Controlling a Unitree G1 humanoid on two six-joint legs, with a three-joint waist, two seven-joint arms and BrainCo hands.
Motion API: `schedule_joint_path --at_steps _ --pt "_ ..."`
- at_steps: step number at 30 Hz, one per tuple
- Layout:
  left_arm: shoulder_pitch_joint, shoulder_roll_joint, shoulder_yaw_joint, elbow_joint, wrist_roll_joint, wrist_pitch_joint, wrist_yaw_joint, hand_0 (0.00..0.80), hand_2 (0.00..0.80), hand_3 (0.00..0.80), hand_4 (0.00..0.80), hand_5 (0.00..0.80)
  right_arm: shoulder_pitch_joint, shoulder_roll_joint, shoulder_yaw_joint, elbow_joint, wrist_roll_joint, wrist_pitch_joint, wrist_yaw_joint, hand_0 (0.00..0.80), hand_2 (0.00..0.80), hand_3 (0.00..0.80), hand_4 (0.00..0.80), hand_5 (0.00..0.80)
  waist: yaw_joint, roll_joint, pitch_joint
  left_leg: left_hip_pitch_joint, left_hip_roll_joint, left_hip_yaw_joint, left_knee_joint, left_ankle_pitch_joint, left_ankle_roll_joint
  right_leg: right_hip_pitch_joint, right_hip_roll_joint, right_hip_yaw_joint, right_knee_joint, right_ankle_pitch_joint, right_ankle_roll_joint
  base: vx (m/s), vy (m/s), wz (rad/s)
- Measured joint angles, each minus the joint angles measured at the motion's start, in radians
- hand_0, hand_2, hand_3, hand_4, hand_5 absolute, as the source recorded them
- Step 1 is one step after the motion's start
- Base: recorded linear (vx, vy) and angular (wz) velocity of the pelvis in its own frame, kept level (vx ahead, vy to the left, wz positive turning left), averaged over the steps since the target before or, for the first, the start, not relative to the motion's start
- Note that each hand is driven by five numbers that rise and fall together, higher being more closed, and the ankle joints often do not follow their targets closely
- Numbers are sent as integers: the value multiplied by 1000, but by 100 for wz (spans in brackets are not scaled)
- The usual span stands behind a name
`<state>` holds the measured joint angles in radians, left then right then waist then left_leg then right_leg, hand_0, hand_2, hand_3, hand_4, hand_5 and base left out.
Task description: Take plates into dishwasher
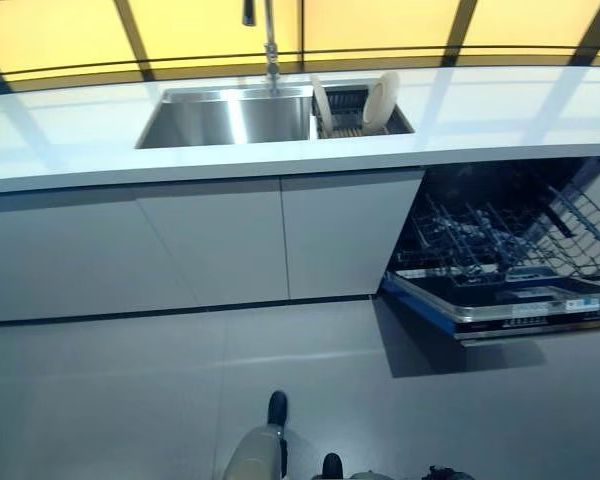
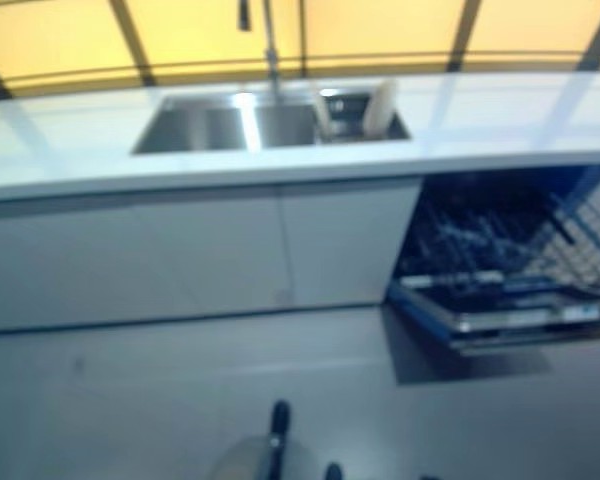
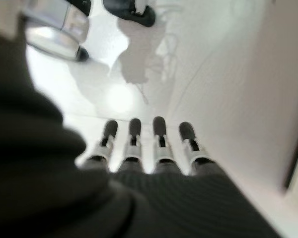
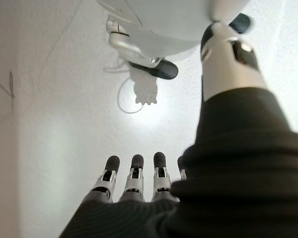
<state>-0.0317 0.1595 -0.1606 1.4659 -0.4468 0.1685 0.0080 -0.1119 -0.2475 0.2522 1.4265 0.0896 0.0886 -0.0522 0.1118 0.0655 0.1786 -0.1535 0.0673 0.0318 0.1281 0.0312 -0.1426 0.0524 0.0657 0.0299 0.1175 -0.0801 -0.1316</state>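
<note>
Left hand [image 3: 154, 148]: showing only in its own wrist view, hanging over pale floor with its fingers lying straight in a row and holding nothing (thumb partly cut off at the frame edge).
Cabinet fronts [image 1: 180, 245]: running pale and flat below the worktop, a dark strip lying along their foot.
Worktop [image 1: 70, 130]: stretching white across the whole width, its far ends being cut off by the frame.
Sink [image 1: 225, 117]: sitting recessed in the worktop, steel, with the tap [image 1: 271, 45] rising behind it and its top running out of view.
Drying rack [image 1: 355, 112]: standing in the smaller compartment just right of the sink basin; its inside is hard to make out.
Plates [image 1: 381, 100]: two pale ones standing on edge in the drying rack, one leaning at each side (lower rims being hidden by the rack wall).
Dishwasher [image 1: 510, 250]: standing open under the worktop at the right, door lowered, wire basket [image 1: 500, 240] pulled out and showing no plates; its right part is being cut off.
Right hand [image 4: 134, 181]: seen in its own wrist view and just at the bottom edge of the left eye view, fingers extended and relaxed above the floor, gripping nothing (one finger being hidden behind the dark cover).
Floor [image 1: 110, 400]: spreading grey and glossy before the cabinets.
Back wall [image 1: 200, 30]: glowing yellow panels being divided by dark bars.
</note>
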Motion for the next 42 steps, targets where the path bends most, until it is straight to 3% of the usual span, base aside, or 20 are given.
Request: schedule_joint_path --at_steps 1,2,5,7,9,10,12,16,17,19,21,24,25,27,29,30,34,36,38,42 --pt "14 3 -2 -32 1 -3 1 0 0 0 0 0 11 -3 -7 -9 -1 5 -9 0 0 0 0 0 -18 4 2 33 6 26 -27 72 96 5 -11 -26 51 -55 84 307 60 -14" --pt "22 24 -3 -66 1 -9 4 0 0 0 0 0 34 6 -7 -9 -4 4 -10 0 0 0 0 0 -21 -20 -15 57 -9 61 -42 62 99 17 -40 -34 68 -84 97 290 55 4" --pt "1 44 -15 -115 2 -9 1 0 0 0 0 0 47 11 19 -10 -26 -2 12 0 0 0 0 0 -8 -48 -51 32 -34 80 -21 35 134 -1 -76 -51 98 -120 118 15 -10 4" --pt "-33 61 -36 -118 3 -11 -5 0 0 0 0 0 17 10 60 -11 -4 -6 12 0 0 0 0 0 -10 -68 -66 -53 -36 102 10 35 142 -103 -90 -55 281 -201 116 -19 -17 8" --pt "-43 67 -55 -115 3 -4 -7 0 0 0 0 0 -4 24 71 -19 24 -13 13 0 0 0 0 0 -3 -93 -78 -98 -48 111 47 39 152 -60 -118 -31 171 -233 149 47 6 2" --pt "-54 53 -52 -111 2 0 -6 0 0 0 0 0 -17 28 74 -31 34 -22 15 0 0 0 0 0 8 -66 -67 -113 -30 98 78 31 143 -34 -103 -38 114 -203 137 124 26 -10" --pt "-53 44 -53 -108 2 1 -6 0 0 0 0 0 -27 59 76 -43 41 -30 30 0 0 0 0 0 12 -66 -58 -170 -31 88 172 25 128 16 -108 -39 34 -168 129 225 44 3" --pt "-34 31 -39 -85 -6 8 15 0 0 0 0 0 -27 90 74 -51 40 -32 73 0 0 0 0 0 14 -67 -60 -188 -39 71 89 33 140 111 -124 -52 -30 -191 142 310 75 7" --pt "-30 37 -29 -66 2 7 17 0 0 0 0 0 -19 92 73 -51 39 -27 86 0 0 0 0 0 12 -86 -72 -172 -66 72 84 39 147 140 -142 -65 -29 -201 165 321 175 -9" --pt "-12 43 -34 -67 24 2 24 0 0 0 0 0 -9 87 76 -61 39 -23 110 0 0 0 0 0 0 -91 -89 -86 -92 63 16 53 173 66 -170 -92 234 -233 190 350 251 -8" --pt "-15 55 -55 -70 59 2 23 0 0 0 0 0 -1 68 75 -131 41 -33 123 0 0 0 0 0 -48 -93 -94 14 -129 30 -87 73 208 -124 -205 -84 680 -90 182 221 164 41" --pt "-57 79 -80 -75 101 -3 14 0 0 0 0 0 -6 64 78 -165 72 -57 122 0 0 0 0 0 -85 -85 -90 103 -149 -17 -122 50 240 -284 -189 -59 841 -85 202 327 -54 61" --pt "-73 80 -80 -77 102 -2 11 0 0 0 0 0 -9 62 71 -179 86 -68 122 0 0 0 0 0 -99 -71 -83 124 -146 -31 -130 39 235 -328 -177 -79 783 -89 202 447 -290 32" --pt "-80 77 -79 -69 102 -3 7 0 0 0 0 0 -10 51 69 -201 107 -100 128 0 0 0 0 0 -125 -57 -71 172 -160 -46 -146 26 231 -356 -186 -125 424 -80 207 493 -326 32" --pt "-86 72 -70 -59 102 -3 -5 0 0 0 0 0 -20 51 39 -199 116 -123 130 0 0 0 0 0 -159 -63 -70 199 -185 -98 -148 -12 236 -347 -191 -110 11 10 249 346 -245 64" --pt "-92 72 -70 -55 102 -2 -10 0 0 0 0 0 -23 50 29 -189 117 -126 131 0 0 0 0 0 -174 -69 -67 222 -196 -123 -153 -19 236 -352 -191 -88 -83 52 265 231 -235 87" --pt "-40 49 -71 -80 101 -8 -10 0 0 0 0 0 -25 52 34 -149 87 -102 117 0 0 0 0 0 -174 -97 -90 319 -191 -179 -143 -90 214 -313 -189 -74 82 118 211 213 -232 79" --pt "0 49 -72 -80 99 -4 -4 0 0 0 0 0 -16 51 39 -150 75 -83 104 0 0 0 0 0 -156 -95 -94 361 -163 -180 -117 -139 174 -250 -155 -82 63 180 131 188 -199 37" --pt "23 28 -71 -68 115 -1 -8 0 0 0 0 0 -19 34 43 -166 75 -84 118 0 0 0 0 0 -129 -64 -101 368 -114 -170 -83 -169 153 -193 -102 -95 -3 186 102 108 -150 -2" --pt "11 41 -71 -72 119 -5 -4 0 0 0 0 0 -26 -18 108 -305 37 -87 236 0 0 0 0 0 -122 -77 -104 343 -81 -168 -66 -178 148 -170 -63 -95 -55 196 74 50 -71 -9"
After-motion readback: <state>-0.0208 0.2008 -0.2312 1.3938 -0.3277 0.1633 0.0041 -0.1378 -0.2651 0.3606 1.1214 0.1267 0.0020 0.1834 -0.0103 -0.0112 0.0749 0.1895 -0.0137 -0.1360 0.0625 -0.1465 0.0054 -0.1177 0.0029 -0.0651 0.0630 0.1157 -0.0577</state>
